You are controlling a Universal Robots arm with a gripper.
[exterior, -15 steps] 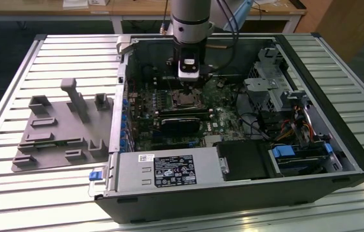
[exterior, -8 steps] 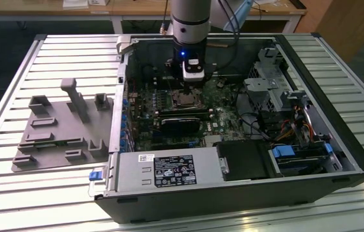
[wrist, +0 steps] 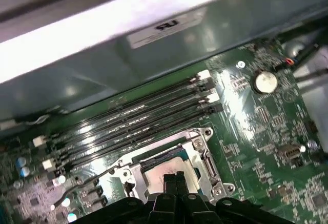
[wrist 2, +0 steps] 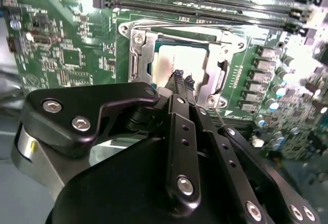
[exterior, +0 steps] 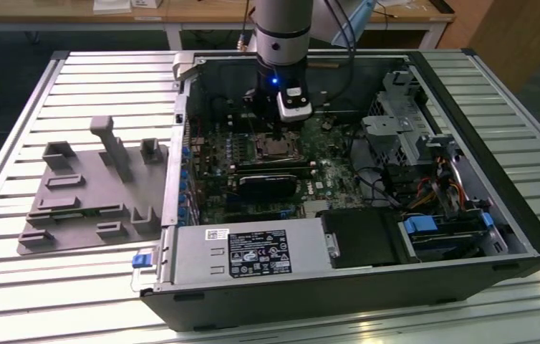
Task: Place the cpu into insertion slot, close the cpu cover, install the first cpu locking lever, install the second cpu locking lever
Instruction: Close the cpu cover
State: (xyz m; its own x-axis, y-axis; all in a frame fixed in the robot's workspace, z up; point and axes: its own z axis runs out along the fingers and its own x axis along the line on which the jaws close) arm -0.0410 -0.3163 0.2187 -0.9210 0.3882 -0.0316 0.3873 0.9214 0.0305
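Table: one slatted metal table (exterior: pixel 21 287) under everything you have in the exterior view.
Parts holder: one grey moulded tray (exterior: pixel 79 208), at the exterior view's left, just beside the case.
Case: one open black computer case (exterior: pixel 528 244), lying on its side, with the board facing up.
Power box: one grey box (exterior: pixel 251 254) along the near edge of the case.
Arm: one arm (exterior: pixel 283 36), reaching straight down into the middle of the case.
Gripper: your one gripper (wrist 2: pixel 182 80) has its two fingers (wrist 2: pixel 177 78) pressed together with nothing between them. The tips are on or just above the chip; you cannot tell which.
Cpu: one cpu (wrist 2: pixel 169 62), seated in the socket, pale top facing up, right under the fingertips.
Insertion slot: one insertion slot (exterior: pixel 272 149), on the board directly below the gripper.
Cpu cover: one cpu cover (wrist 2: pixel 137 55), lying around the chip, whose top shows through its window. You cannot tell how the levers are set.
Memory slots: four long black slots (wrist: pixel 143 116), side by side, just beside the socket in the first wrist view.
Graphics card: one black card (exterior: pixel 270 183), near the socket.
Coin battery: one (wrist: pixel 265 82), on the board.
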